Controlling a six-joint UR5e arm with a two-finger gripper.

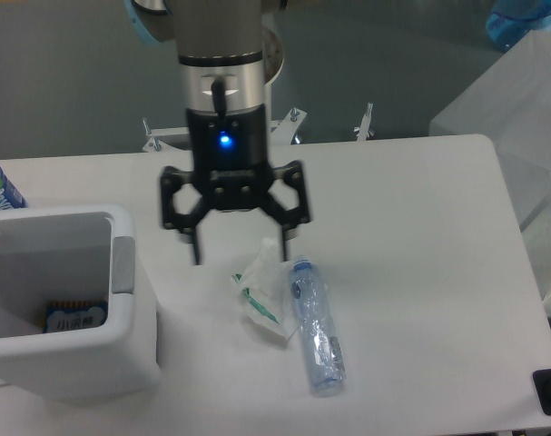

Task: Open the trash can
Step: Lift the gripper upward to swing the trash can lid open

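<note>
The trash can (121,359), a boxy white plastic bin with rounded corners, stands open at the table's left front; a small item lies inside.

Light: even, cool, overhead
Shadows: soft, faint on table (411,227)
Blur: slight motion smear on gripper (236,243)
Focus: soft overall

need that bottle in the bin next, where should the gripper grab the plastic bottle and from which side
Grip the plastic bottle across its mid-body, coming straight down from above. It lies flat on the table, its cap end pointing away from the camera, so the jaws should straddle its narrow width, left and right. The crumpled wrapper sits close by its cap end, so staying lower down the body likely avoids it.
</note>
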